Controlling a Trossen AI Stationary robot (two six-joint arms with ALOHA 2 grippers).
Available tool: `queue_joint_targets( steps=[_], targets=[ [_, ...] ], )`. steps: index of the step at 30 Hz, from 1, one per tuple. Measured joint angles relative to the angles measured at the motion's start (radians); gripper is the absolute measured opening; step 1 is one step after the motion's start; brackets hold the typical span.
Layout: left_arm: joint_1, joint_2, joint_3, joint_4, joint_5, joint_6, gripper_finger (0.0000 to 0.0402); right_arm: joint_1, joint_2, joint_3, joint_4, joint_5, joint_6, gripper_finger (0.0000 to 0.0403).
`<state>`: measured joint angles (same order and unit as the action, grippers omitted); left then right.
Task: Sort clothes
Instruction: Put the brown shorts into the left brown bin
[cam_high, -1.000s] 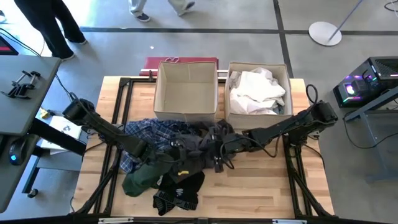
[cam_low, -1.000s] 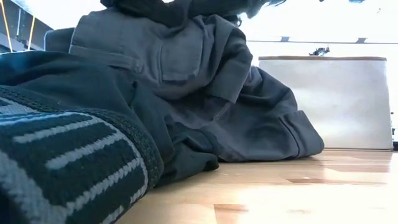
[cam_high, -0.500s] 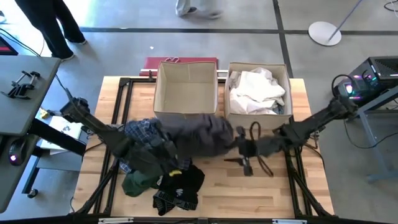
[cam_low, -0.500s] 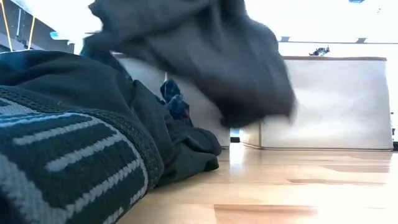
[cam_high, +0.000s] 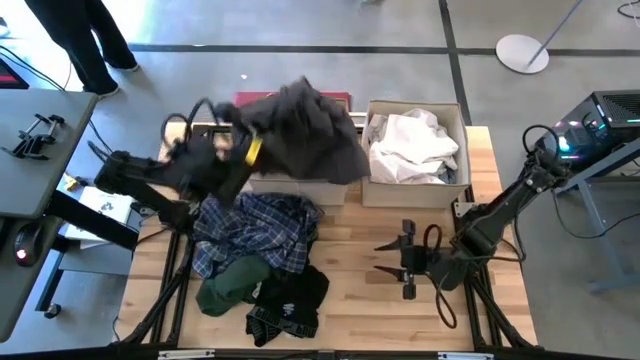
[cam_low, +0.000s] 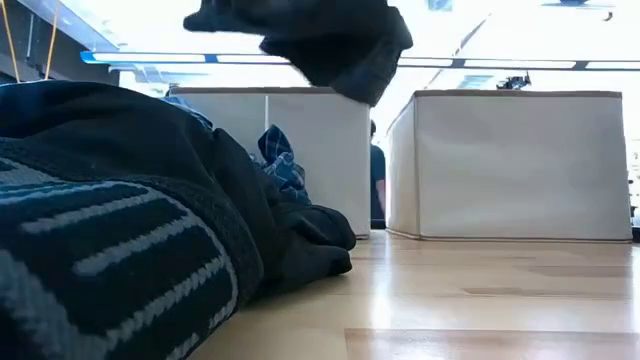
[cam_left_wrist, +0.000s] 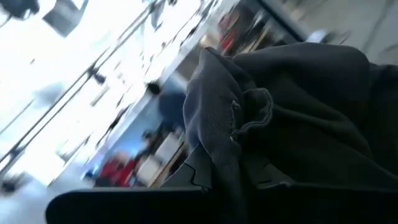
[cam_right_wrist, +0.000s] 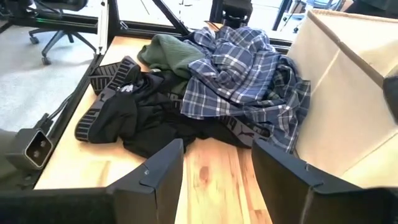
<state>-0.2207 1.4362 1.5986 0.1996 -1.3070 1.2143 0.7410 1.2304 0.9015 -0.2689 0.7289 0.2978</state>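
On the wooden table (cam_high: 470, 330) (grey floor around), the left gripper (cam_high: 240, 155) pinches a dark grey garment (cam_high: 305, 125) above the left beige box (cam_high: 300, 190); right gripper (cam_high: 405, 262) spread, near the plaid shirt (cam_high: 255, 225).

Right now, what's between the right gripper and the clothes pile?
Bare wood. In the high view the open right gripper faces the blue plaid shirt and black piece across bare table; the right wrist view agrees.
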Motion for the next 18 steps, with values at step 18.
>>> queue_joint_targets(
  steps=[18],
  targets=[
    [0.423, 0.131, -0.050, -1.019, 0.714, -1.206, 0.0007, 0.016, 0.000, 0.000, 0.016, 0.023, -0.044, 0.0179]
  ],
)
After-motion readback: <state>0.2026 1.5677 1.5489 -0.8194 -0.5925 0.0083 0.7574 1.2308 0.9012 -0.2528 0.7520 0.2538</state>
